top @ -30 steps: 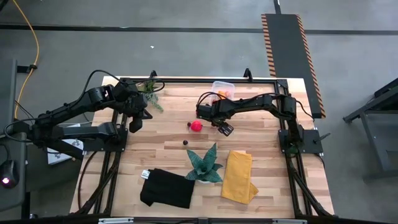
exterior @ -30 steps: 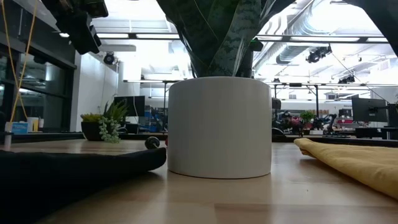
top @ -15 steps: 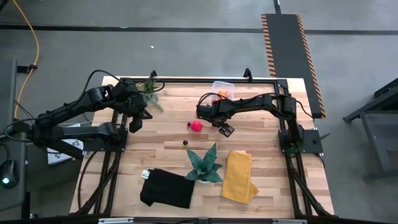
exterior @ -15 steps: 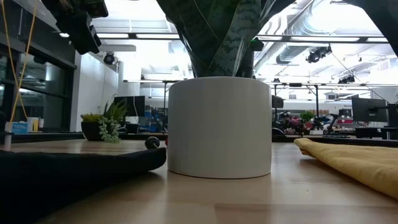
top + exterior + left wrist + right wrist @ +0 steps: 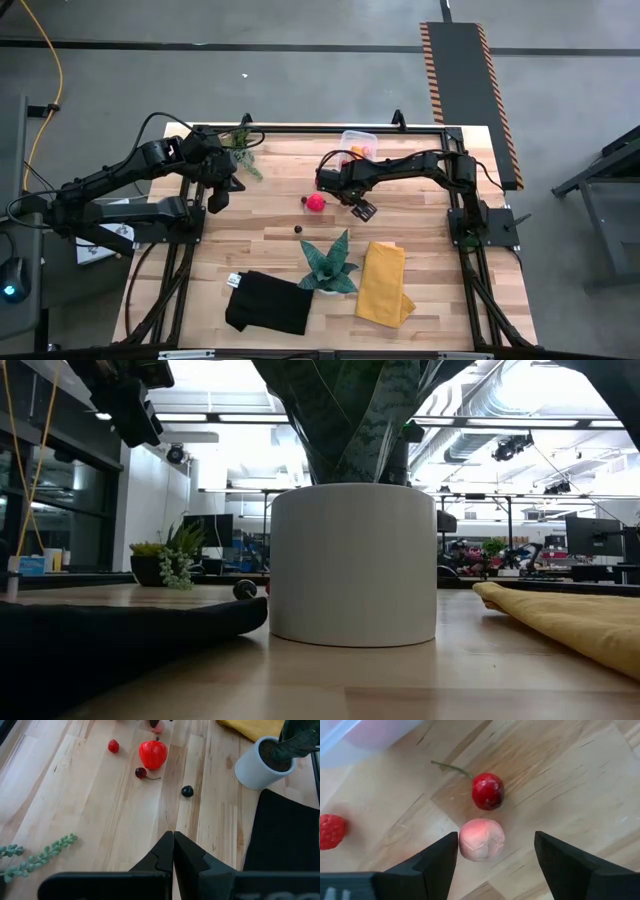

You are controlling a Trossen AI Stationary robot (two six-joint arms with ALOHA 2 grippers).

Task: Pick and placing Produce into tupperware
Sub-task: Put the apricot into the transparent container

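Note:
The clear tupperware (image 5: 358,143) stands at the table's far edge with orange pieces in it; its corner shows in the right wrist view (image 5: 350,740). On the wood lie a red round fruit (image 5: 316,202), a pink peach (image 5: 481,839), a cherry (image 5: 487,791), a raspberry (image 5: 331,831) and a small dark berry (image 5: 297,229). My right gripper (image 5: 495,840) is open and points down over the peach, one finger on each side of it. My left gripper (image 5: 218,195) is shut and empty, raised over the table's left part.
A teal spiky plant in a white pot (image 5: 330,265), a folded yellow cloth (image 5: 383,283) and a black cloth (image 5: 268,303) lie toward the near edge. A small leafy plant (image 5: 243,150) stands at the far left. Bare wood lies between the fruit and the left arm.

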